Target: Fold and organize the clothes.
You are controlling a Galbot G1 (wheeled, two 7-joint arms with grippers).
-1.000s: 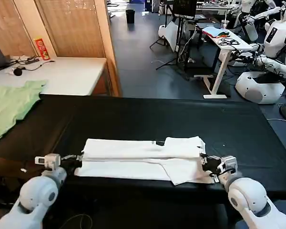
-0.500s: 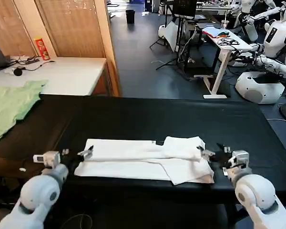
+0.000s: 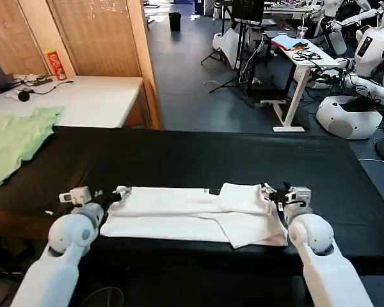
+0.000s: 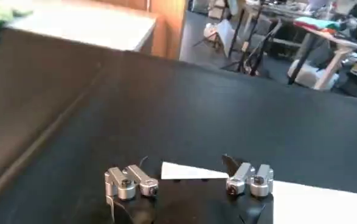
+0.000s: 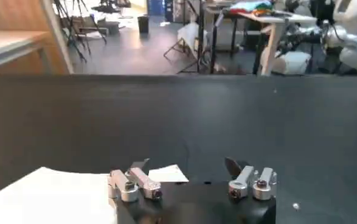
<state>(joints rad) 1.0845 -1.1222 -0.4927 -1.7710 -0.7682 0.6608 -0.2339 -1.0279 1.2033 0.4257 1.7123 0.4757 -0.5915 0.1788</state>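
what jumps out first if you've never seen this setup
A white T-shirt, folded into a long strip, lies near the front edge of the black table. The left pincer and right pincer sit open at its two far corners. A light green garment lies on the table's left end.

Rounded white arms end in a left hand (image 3: 109,194) and right hand (image 3: 274,192) with silver, screw-fastened fingers on black mounts.
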